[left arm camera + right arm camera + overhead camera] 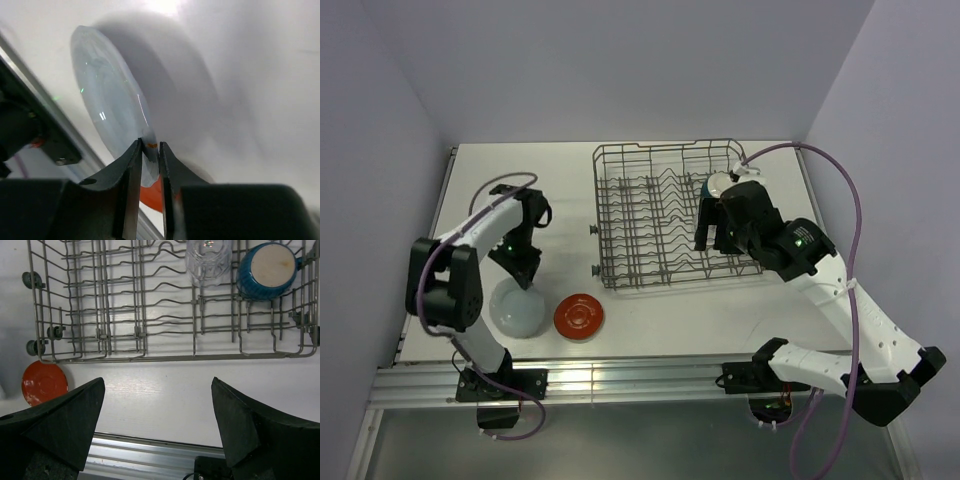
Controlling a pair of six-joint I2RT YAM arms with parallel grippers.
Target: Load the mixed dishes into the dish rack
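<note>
The pale blue-grey plate lies near the front left of the table, and my left gripper is shut on its far rim. In the left wrist view the fingertips pinch that plate's edge, with the red-orange plate showing behind them. The red-orange plate lies flat just right of the pale one. The dish rack holds a clear glass tumbler and a dark blue mug at its right end. My right gripper hovers open over the rack's right side, holding nothing.
A metal rail runs along the table's near edge, and it also shows below the right fingers. Walls close in the table at the back and on both sides. The rack's small wheels stick out on its left side.
</note>
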